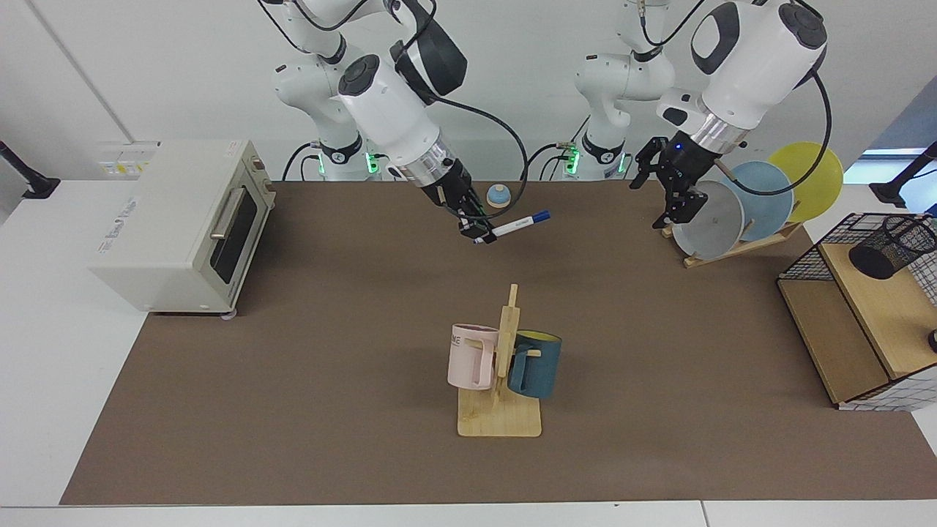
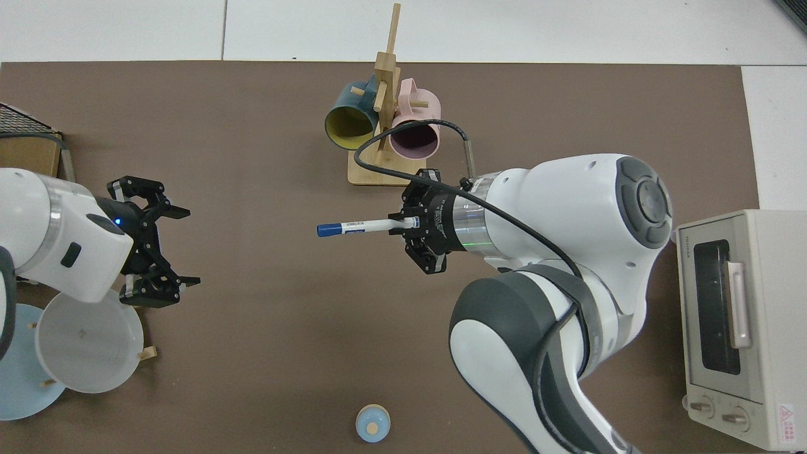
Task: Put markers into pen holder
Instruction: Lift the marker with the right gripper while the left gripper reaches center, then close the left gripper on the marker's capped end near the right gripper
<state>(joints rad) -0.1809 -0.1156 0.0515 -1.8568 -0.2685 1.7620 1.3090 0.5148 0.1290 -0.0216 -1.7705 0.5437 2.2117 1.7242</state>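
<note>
Toaster oven (image 1: 183,223): it stands at the far left of the facing view, on the edge of the brown mat (image 1: 329,351).
My right pincer (image 1: 479,234): it hangs above the tabletop in the middle rear and is clamped on the marker (image 1: 518,223). In the top view the same pincer (image 2: 403,224) grips the marker's (image 2: 362,225) white end.
Marker: it lies nearly level in the air, with its blue cap pointing away from my right pincer toward my left one and clear of the mat.
Bell (image 1: 498,195): small and blue, it sits on the mat just behind my right pincer.
Mug rack (image 1: 501,380): it stands at mid-mat with a pink mug (image 1: 472,356) and a blue mug (image 1: 536,364) hung on it.
My left pincer (image 1: 670,190): it is spread wide and holds nothing, in the air just beside the grey plate (image 1: 708,230) in the plate rack.
Pen holder (image 1: 891,245): the black mesh cup lies tilted on the wooden shelf of the wire basket (image 1: 805,256) at the far right, well apart from the marker.
</note>
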